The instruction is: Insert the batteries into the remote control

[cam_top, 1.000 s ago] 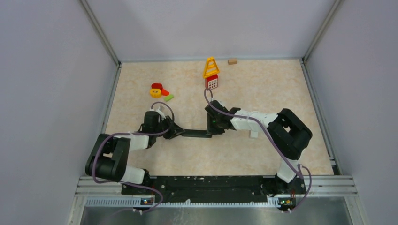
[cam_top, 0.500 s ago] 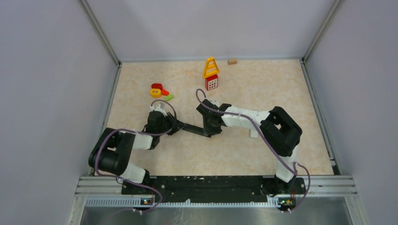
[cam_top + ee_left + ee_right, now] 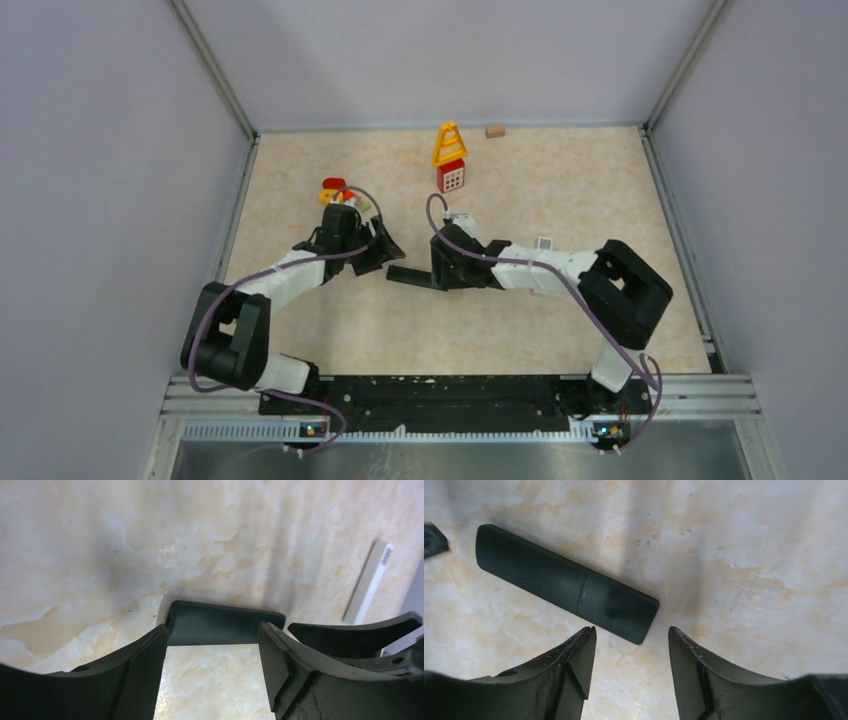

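Observation:
The black remote control point(image 3: 410, 277) lies flat on the table between my two grippers. My left gripper point(image 3: 386, 252) is open; in the left wrist view point(image 3: 213, 636) one end of the remote point(image 3: 222, 625) lies at its fingertips, unclamped. My right gripper point(image 3: 440, 272) is open and empty at the remote's other end; in the right wrist view point(image 3: 631, 632) the remote point(image 3: 566, 582) lies slantwise just beyond the fingertips. No batteries show in any view.
A yellow triangular toy point(image 3: 450, 144) on a red block point(image 3: 451, 176) stands at the back, with a small wooden block point(image 3: 495, 130) beside it. Red, yellow and green toy pieces point(image 3: 338, 190) lie behind the left arm. A flat white strip point(image 3: 371, 580) lies right of the remote.
Both grippers were at the remote's ends. The left arm has swung toward the back, the right arm's elbow has shifted right, and the remote now lies slanted on the table with both jaws open.

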`<action>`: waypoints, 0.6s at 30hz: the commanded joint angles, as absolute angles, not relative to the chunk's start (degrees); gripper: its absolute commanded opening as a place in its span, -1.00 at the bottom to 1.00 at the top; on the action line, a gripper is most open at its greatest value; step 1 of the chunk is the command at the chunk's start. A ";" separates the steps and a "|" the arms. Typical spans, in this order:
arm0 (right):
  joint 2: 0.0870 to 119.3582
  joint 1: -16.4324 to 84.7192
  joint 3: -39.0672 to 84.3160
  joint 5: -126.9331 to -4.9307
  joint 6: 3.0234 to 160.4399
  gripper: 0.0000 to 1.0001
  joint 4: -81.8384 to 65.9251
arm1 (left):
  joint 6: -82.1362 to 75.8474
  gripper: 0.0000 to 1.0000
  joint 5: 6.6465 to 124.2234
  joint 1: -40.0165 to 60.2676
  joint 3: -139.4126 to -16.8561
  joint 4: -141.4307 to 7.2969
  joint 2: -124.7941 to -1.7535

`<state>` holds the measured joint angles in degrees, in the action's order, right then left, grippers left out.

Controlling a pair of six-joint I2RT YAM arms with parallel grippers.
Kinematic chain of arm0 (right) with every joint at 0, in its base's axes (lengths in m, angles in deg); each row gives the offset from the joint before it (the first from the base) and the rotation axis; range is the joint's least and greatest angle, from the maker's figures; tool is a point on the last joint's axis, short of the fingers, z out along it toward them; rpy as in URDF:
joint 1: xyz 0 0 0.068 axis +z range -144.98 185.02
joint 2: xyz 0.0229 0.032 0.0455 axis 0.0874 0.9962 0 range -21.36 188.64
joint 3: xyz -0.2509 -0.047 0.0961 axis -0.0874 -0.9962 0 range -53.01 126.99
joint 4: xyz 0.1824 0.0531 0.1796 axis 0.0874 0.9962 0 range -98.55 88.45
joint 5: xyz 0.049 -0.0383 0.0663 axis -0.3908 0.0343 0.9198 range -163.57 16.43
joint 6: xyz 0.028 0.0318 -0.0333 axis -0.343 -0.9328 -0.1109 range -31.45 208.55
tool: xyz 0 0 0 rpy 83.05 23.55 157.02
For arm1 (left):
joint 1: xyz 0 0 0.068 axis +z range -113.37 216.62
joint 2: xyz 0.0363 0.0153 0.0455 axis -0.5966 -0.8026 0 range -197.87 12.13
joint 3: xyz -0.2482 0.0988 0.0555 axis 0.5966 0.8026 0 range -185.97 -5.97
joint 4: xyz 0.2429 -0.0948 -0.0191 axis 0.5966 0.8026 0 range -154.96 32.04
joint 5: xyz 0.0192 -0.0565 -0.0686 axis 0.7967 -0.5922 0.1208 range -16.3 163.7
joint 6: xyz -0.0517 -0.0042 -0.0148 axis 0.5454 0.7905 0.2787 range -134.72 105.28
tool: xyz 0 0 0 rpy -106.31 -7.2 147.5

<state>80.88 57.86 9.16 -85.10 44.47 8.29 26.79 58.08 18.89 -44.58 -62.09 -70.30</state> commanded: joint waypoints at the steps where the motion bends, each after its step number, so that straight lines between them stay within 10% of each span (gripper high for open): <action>1: 68.26 57.89 5.50 -90.04 49.21 0.18 1.87 | 22.07 0.52 59.12 21.38 -50.97 -51.88 -63.98; 5: 56.08 56.90 2.62 -92.64 53.10 0.32 5.43 | 20.08 0.96 61.72 23.35 -53.54 -45.33 -57.30; 18: 13.07 56.59 5.46 -127.39 56.74 0.86 35.95 | 16.40 0.97 81.91 23.54 -61.64 -20.84 -22.82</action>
<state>21.45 56.85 0.59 -111.79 55.73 23.09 18.66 74.01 23.52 -57.30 -29.81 -31.64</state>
